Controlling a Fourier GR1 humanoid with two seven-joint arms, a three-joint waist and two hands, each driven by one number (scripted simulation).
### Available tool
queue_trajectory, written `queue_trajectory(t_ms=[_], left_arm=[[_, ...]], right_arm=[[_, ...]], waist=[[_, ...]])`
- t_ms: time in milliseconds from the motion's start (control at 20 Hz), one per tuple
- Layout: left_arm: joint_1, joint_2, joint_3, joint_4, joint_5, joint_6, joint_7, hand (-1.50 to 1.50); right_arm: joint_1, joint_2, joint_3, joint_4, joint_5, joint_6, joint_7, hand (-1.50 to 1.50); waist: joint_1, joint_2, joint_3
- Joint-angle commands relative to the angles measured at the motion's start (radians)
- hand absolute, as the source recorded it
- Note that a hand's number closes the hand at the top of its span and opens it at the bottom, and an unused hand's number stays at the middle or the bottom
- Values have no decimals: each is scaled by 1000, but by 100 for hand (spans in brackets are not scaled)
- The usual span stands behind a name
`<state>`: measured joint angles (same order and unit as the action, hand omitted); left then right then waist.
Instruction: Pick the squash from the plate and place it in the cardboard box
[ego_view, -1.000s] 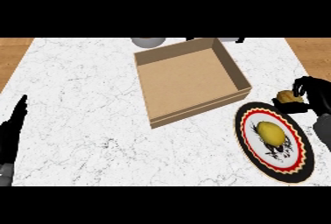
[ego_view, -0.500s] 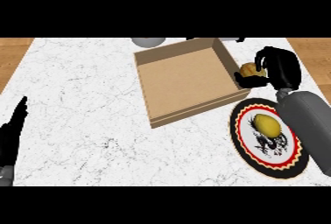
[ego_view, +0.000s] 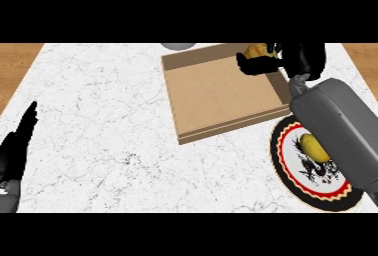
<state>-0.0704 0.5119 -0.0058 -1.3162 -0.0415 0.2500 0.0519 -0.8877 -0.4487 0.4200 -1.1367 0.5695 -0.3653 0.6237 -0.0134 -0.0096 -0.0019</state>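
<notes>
My right hand (ego_view: 299, 56) is curled round a yellow-brown squash (ego_view: 256, 50) and holds it over the far right corner of the open cardboard box (ego_view: 214, 100). Only the squash's left part shows past the fingers. The round plate (ego_view: 295, 172), with a red, black and white pattern, lies right of the box, and my right forearm (ego_view: 336, 125) crosses over it. A yellow patch (ego_view: 313, 147) shows on the plate beside the forearm; it is an oval object like a lemon, not part of the pattern. My left hand (ego_view: 18, 145) rests open at the left edge.
A grey rounded object (ego_view: 177, 45) sits just beyond the box's far edge. The white marble counter (ego_view: 103, 125) stretches left of the box, with wooden strips at the far left and far right corners.
My right hand has carried the squash from beside the plate up and leftward to above the box's far right corner. The left hand has not moved.
</notes>
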Motion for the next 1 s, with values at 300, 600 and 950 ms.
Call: queue_trajectory(t_ms=[300,600,950], left_arm=[[-91,-34,-2,21,-37,-15,28,0],[-72,-16,13,-11,-31,-54,23,0],[-44,-65,-12,-24,-60,-21,-9,0]], right_arm=[[-199,176,-175,396,-25,-49,-108,150],[-323,222,-254,673,-13,-113,-201,150],[-388,227,-337,857,-43,-149,-183,-150]], waist=[[44,21,2],[68,27,2],[95,38,2]])
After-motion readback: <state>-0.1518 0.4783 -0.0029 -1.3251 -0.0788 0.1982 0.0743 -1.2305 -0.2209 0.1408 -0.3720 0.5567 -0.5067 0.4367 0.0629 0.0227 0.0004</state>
